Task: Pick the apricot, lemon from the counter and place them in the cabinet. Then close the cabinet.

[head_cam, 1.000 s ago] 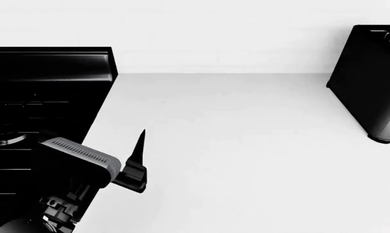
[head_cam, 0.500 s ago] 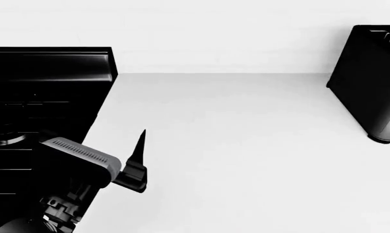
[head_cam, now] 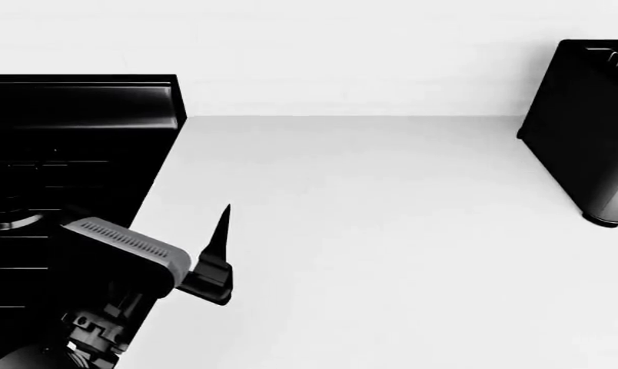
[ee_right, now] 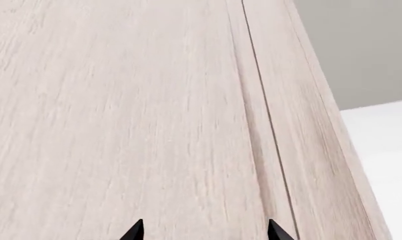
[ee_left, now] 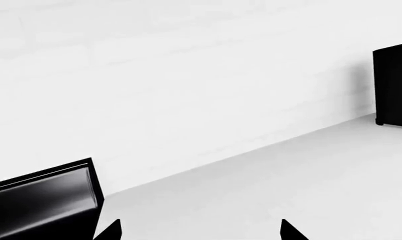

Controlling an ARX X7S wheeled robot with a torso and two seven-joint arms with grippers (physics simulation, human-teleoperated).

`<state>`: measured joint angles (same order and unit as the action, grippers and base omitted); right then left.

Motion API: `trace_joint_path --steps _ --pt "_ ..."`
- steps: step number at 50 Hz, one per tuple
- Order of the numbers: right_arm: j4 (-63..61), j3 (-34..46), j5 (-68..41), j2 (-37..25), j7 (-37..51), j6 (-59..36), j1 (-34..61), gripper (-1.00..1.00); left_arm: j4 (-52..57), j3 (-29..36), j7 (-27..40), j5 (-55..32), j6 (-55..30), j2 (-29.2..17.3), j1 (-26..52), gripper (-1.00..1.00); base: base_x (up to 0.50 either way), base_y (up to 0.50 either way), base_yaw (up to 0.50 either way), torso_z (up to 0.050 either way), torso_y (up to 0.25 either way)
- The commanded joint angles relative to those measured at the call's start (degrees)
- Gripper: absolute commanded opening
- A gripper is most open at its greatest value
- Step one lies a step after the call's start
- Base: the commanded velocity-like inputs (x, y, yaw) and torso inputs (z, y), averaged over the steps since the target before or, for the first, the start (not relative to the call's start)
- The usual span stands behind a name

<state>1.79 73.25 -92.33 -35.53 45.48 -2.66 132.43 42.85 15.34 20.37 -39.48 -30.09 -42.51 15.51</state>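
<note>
Lower left of head view: left tool (head_cam: 223,254) unmoved over the table (head_cam: 391,231), tips spread, empty. No fruit visible. Right tool (ee_right: 204,231) spread, facing the wooden cabinet (ee_right: 121,110).

Black on white — with pale wood

The counter (head_cam: 391,231) is plain white; the stove top (head_cam: 63,146) and the boxy appliance (head_cam: 586,131) glossy black; the cabinet panel (ee_right: 121,110) light beige wood grain — faintly streaked.

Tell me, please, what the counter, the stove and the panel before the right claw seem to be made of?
Counter: smooth matte white, maybe laminate or stone; no grain. Stove: glossy black, probably glass or enamel; it shows reflected streaks. Panel: pale wood or veneer, matte, with visible grain and a seam.
</note>
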Motion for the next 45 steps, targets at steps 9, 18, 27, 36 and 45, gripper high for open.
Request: trace_joint_path --steps 9,18,27,36,45 --pt "9.25 3.27 0.89 9.18 -8.95 -8.47 -1.15 1.00 -0.15 -0.17 -0.06 -0.04 0.69 -0.19 -0.55 1.00 0.00 0.00 0.00 0.001 -0.004" --pt "13.95 7.04 2.59 12.50 -11.38 -15.65 -0.08 1.00 -0.35 0.00 -0.15 0.06 0.83 -0.14 -0.46 1.00 0.00 0.00 0.01 0.000 -0.005" --pt "18.25 10.12 4.89 15.70 -13.83 -21.46 0.49 1.00 -0.44 0.08 -0.13 0.04 0.83 -0.17 -0.34 1.00 0.00 0.00 0.01 0.000 -0.009" --pt "23.29 12.42 7.50 19.14 -16.00 -26.69 0.76 1.00 -0.56 0.02 -0.16 -0.05 0.94 -0.26 -0.30 1.00 0.00 0.00 0.00 0.000 -0.011" --pt "25.40 13.27 9.12 20.34 -16.35 -30.62 0.59 1.00 -0.22 -0.02 0.09 -0.33 0.69 -0.42 -0.19 1.00 0.01 0.00 0.00 0.000 -0.016"
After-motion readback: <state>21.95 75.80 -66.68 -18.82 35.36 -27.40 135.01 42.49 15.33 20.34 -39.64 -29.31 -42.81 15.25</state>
